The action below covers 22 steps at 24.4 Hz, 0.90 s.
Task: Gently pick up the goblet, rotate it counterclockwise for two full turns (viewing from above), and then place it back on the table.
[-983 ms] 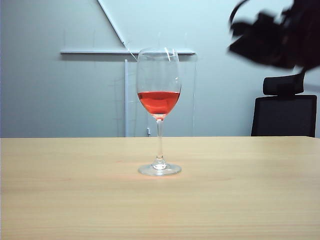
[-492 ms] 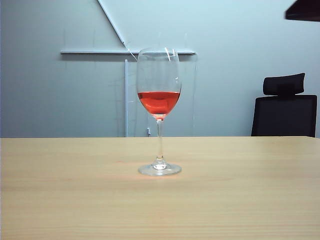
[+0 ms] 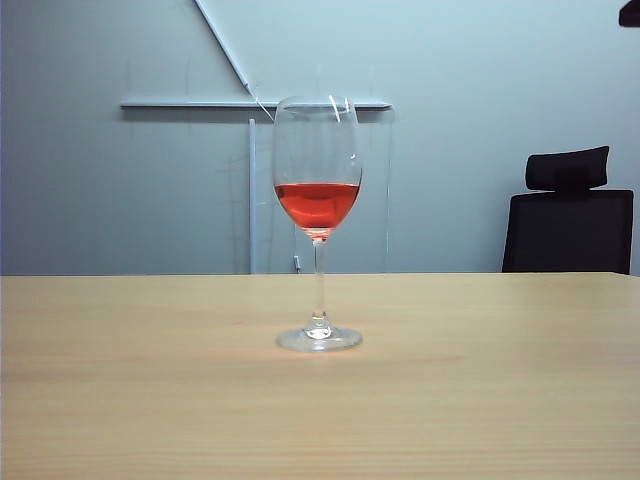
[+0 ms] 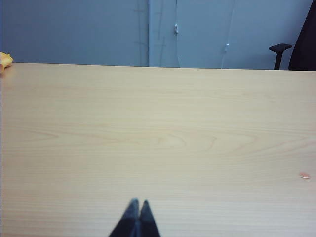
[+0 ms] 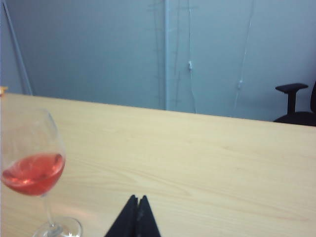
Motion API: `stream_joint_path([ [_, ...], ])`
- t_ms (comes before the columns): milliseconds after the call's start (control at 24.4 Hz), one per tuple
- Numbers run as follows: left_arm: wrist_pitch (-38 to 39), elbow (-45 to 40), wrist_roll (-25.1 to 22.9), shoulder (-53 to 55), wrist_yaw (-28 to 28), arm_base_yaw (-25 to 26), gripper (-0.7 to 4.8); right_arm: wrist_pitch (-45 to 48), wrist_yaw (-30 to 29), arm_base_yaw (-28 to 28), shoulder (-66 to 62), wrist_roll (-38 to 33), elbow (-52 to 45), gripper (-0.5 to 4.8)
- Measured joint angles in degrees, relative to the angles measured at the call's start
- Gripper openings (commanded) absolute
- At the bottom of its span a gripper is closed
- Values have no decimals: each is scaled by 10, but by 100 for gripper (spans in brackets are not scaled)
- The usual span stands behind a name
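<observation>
Goblet [image 3: 318, 225] stands upright mid-table [image 3: 480, 400], red liquid [image 3: 317, 203] in its bowl, nothing touching it. Office chair [image 3: 568, 212] sits behind the far right edge. Left gripper [image 4: 137, 206] hovers over bare wood, pinched together; right gripper [image 5: 138, 201], likewise pinched and empty, sits beside the goblet.

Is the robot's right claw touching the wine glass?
Apart. In the right wrist view the shut right gripper has bare table between it and the goblet, which stands alone off to one side.
</observation>
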<state>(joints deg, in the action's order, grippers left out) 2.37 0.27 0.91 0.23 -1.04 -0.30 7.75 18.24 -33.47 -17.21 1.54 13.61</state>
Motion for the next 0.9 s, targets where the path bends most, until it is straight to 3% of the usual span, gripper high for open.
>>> stream_joint_path([
  [533,0,0,0,0,0,0,-5,-12,1,0,8,0,0,-1],
  [655,0,0,0,0,0,0,-5,-12,28,7,15,1,-1,-1],
  [737,0,0,0,0,0,0,-5,-17,29,34,35,1,-1,-1],
  [901,0,0,0,0,0,0,-5,-30,-51,153,79,1,-19,-1],
])
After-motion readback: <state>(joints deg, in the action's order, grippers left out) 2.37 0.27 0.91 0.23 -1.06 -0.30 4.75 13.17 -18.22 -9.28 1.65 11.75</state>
